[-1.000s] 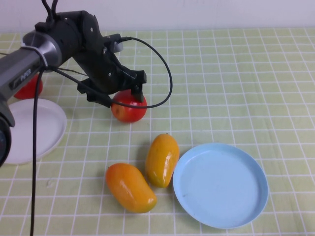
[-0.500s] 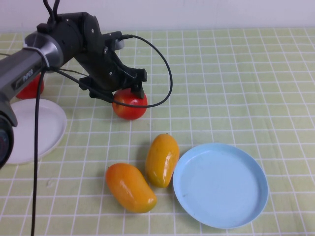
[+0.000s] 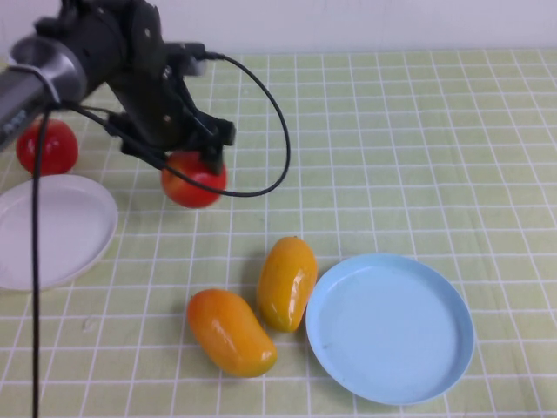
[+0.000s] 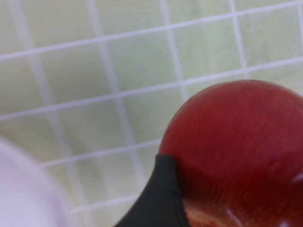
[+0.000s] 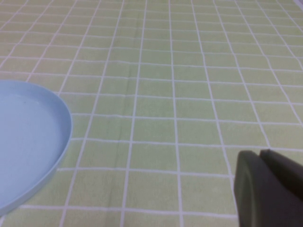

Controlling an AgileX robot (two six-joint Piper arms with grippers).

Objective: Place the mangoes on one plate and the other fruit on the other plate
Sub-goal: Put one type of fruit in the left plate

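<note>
The left arm reached in from the worktop's far left corner, its silver and black links angled down toward the cloth and a black cable looping off its wrist. The left end effector (image 3: 187, 155) was clamped on a red apple (image 3: 193, 178), gripping it from above toward the far left part of the worktop. In the left wrist view the same apple (image 4: 239, 151) filled much of the picture, with one dark fingertip (image 4: 158, 198) pressed against its skin and the checked cloth behind it. The apple hung above the cloth.

The second apple (image 3: 47, 146) sat near the worktop's left edge, just beyond the white plate (image 3: 52, 228), which lay bare at the left edge. The two mangoes lay close together near the front edge: one mango (image 3: 286, 281) stood just beside the rim of the light blue plate (image 3: 390, 326), and the other mango (image 3: 231, 331) lay nearer the front, to its left. The blue plate held nothing and sat toward the front right.

The right end effector (image 5: 267, 189) appeared only in its own wrist view, low over the cloth near the blue plate's rim (image 5: 61, 142), its dark fingers together.
</note>
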